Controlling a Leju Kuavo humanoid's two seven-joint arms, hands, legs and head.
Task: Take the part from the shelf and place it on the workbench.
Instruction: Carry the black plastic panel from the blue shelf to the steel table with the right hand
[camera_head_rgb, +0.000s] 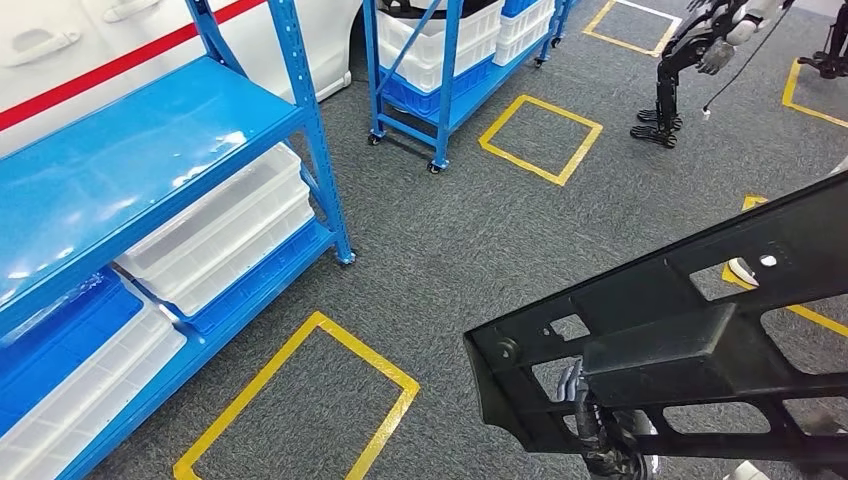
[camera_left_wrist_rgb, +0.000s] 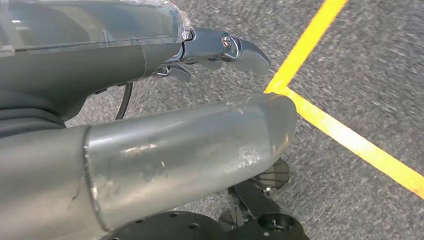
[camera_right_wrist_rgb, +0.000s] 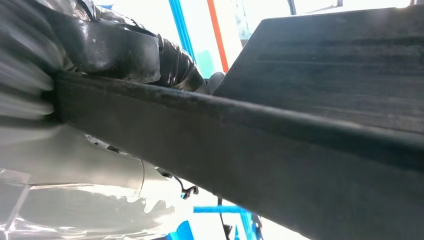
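1. Head view: a black part (camera_head_rgb: 690, 340), a long frame with cut-outs, is carried above the grey floor (camera_head_rgb: 480, 230), well apart from the blue shelf (camera_head_rgb: 150, 160).
2. Grey fingers (camera_head_rgb: 575, 395) show under the part's near end; I cannot tell whose hand they belong to.
3. Right wrist view: the right hand (camera_right_wrist_rgb: 125, 50) grips the part (camera_right_wrist_rgb: 300, 135), fingers wrapped over its edge.
4. Left wrist view: the left hand (camera_left_wrist_rgb: 165, 130) hangs above the floor (camera_left_wrist_rgb: 360, 75) and a yellow line (camera_left_wrist_rgb: 345, 135), fingers (camera_left_wrist_rgb: 235, 50) extended and apart, holding nothing.
5. White bins (camera_head_rgb: 220, 235) sit on the shelf's lower levels.
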